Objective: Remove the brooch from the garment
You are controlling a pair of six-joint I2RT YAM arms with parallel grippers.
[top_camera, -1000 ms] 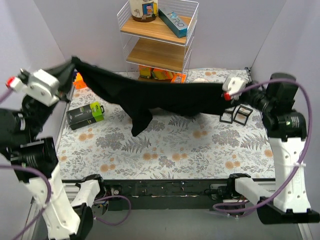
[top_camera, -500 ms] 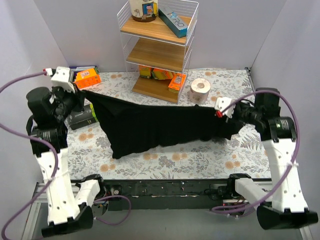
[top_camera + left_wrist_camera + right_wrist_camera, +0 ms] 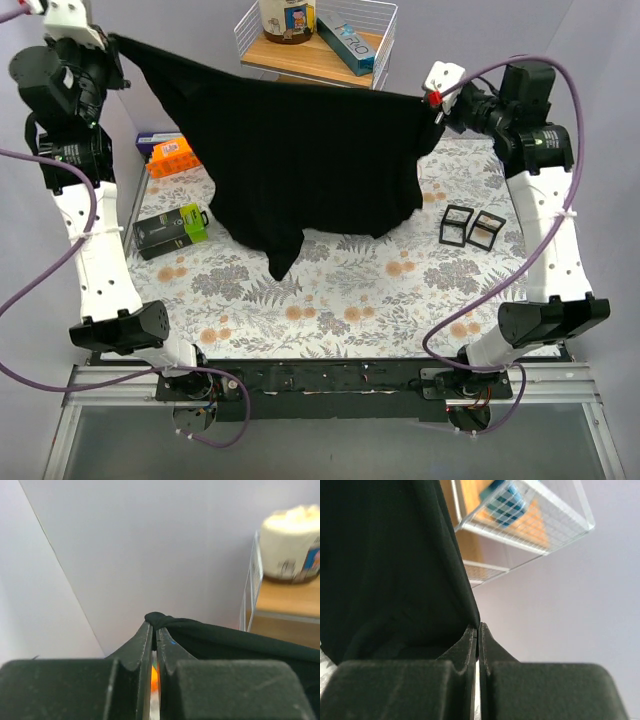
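Observation:
The black garment (image 3: 290, 150) hangs stretched in the air between both grippers, its plain black side toward the top camera; no print or lettering shows. My left gripper (image 3: 112, 42) is shut on its upper left corner, high at the far left; the left wrist view shows the fabric (image 3: 225, 637) bunched at the fingertips (image 3: 147, 630). My right gripper (image 3: 425, 100) is shut on the upper right edge; the cloth (image 3: 390, 565) fills the left of the right wrist view. The brooch is not visible in any view.
A wire-and-wood shelf (image 3: 320, 45) with a jar and a blue box stands behind the garment. An orange box (image 3: 172, 158) and a black-and-green box (image 3: 172, 230) lie at the left. Two small black frames (image 3: 472, 227) stand at the right on the floral cloth (image 3: 350, 300).
Both grippers have risen high and apart, lifting the garment off the table so it hangs spread like a curtain. It now hides the lower shelf and the tape roll.

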